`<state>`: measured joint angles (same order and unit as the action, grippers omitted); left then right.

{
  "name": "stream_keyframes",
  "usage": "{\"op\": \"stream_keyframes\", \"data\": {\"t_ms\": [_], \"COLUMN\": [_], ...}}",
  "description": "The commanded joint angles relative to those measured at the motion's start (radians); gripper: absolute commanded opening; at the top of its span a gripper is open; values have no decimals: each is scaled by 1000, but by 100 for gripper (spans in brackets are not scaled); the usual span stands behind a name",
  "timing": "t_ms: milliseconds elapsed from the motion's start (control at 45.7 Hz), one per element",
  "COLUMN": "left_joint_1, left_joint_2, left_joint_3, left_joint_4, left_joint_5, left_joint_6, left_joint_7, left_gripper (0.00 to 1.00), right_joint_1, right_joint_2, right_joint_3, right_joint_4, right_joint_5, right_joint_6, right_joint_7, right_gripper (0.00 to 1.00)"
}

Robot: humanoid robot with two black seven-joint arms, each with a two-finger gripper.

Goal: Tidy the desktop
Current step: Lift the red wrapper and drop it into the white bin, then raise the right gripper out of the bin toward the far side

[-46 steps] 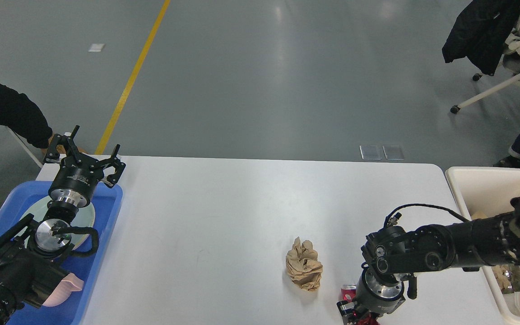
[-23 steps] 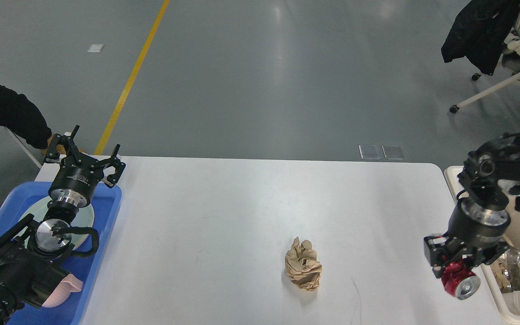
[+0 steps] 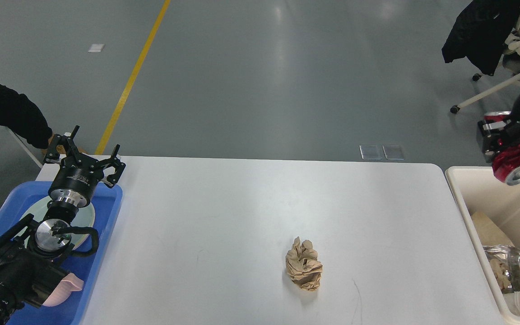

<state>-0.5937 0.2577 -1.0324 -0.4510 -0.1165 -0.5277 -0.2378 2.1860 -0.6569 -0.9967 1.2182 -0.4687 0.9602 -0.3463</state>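
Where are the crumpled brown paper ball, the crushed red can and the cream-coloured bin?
crumpled brown paper ball (image 3: 304, 264), head view, middle of the wad.
crushed red can (image 3: 515, 161), head view, red side, held in the right gripper (image 3: 508, 144).
cream-coloured rectangular bin (image 3: 513, 198), head view, bare inner wall.

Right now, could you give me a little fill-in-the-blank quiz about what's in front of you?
1. The crumpled brown paper lies on the white ____.
2. The right gripper holds a crushed ____ can above the cream bin.
3. The left gripper hangs open over the far end of the ____ tray.
4. A ____ line runs across the grey floor.

Missing words: desktop; red; blue; yellow
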Motion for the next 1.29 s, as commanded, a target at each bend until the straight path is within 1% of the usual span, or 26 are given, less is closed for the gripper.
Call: {"op": "stream_keyframes", "data": {"t_ms": [0, 153, 263, 350, 460, 525, 613, 635, 832, 919, 963, 1028, 1269], "left_joint_1": [0, 0, 0, 0, 0, 0, 0, 0, 0, 0, 0, 0, 0], "left_joint_2": [0, 0, 0, 0, 0, 0, 0, 0, 0, 0, 0, 0, 0], "left_joint_3": [0, 0, 0, 0, 0, 0, 0, 0, 0, 0, 0, 0, 0], "left_joint_4": [0, 0, 0, 0, 0, 0, 0, 0, 0, 0, 0, 0, 0], "left_joint_5": [0, 1, 0, 0, 0, 1, 1, 1, 0, 0, 0, 0, 0], "left_joint_6": [0, 0, 0, 0, 0, 0, 0, 0, 0, 0, 0, 0, 0], "left_joint_7": [0, 0, 0, 0, 0, 0, 0, 0, 0, 0, 0, 0, 0], "left_gripper": [96, 96, 96, 96, 96, 96, 96, 96, 96, 96, 96, 96, 96], "right_joint_1": [24, 21, -37, -162, -362, -497, -662, -702, -1055, -1198, -1253, -1310, -1358], "right_joint_2": [10, 0, -9, -47, -46, -44, -30, -24, 98, 163, 189, 212, 227], "right_joint_3": [-3, -7, -49, -60, -59, -59, -53, -51, -46, -46, -46, -42, -31], "right_joint_4": [-2, -26, -188, -371, -607, -698, -759, -766, -767, -767, -767, -770, -773], "right_joint_5": [2, -4, -16, -19, -16, -15, -13, -12, -5, -1, -1, -1, -1], "right_joint_6": [0, 0, 0, 0, 0, 0, 0, -32, -527, -699, -748, -785, -799], "right_joint_7": [0, -3, -5, -7, -7, -5, -5, -5, -3, -3, -2, -2, -2], "right_gripper": [0, 0, 0, 0, 0, 0, 0, 0, 0, 0, 0, 0, 0]}}
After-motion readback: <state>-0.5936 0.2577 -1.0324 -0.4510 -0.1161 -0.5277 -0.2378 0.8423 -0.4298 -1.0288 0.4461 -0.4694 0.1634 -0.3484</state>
